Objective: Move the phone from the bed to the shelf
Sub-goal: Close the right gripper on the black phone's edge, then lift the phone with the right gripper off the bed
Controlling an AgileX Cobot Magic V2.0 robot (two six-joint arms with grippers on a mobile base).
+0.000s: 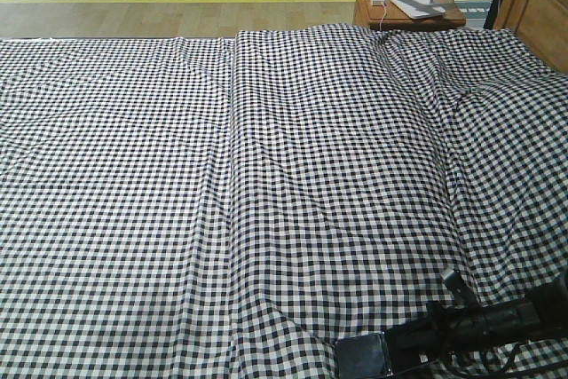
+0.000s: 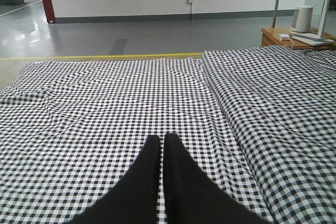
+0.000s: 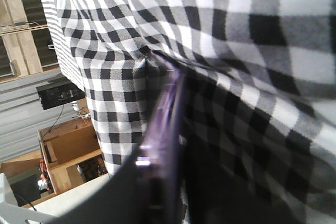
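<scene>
phone [image 1: 362, 354] perhaps near edge of bed [image 1: 266, 175]

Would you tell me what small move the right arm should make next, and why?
Probably lift the right tool straight up a little: it appears closed on the phone, seen edge-on in its wrist view, yet the phone sits low against the bed.

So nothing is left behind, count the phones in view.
1. The phone is at the near edge of the bed, held by the right end effector. Others may lie outside the views.
</scene>
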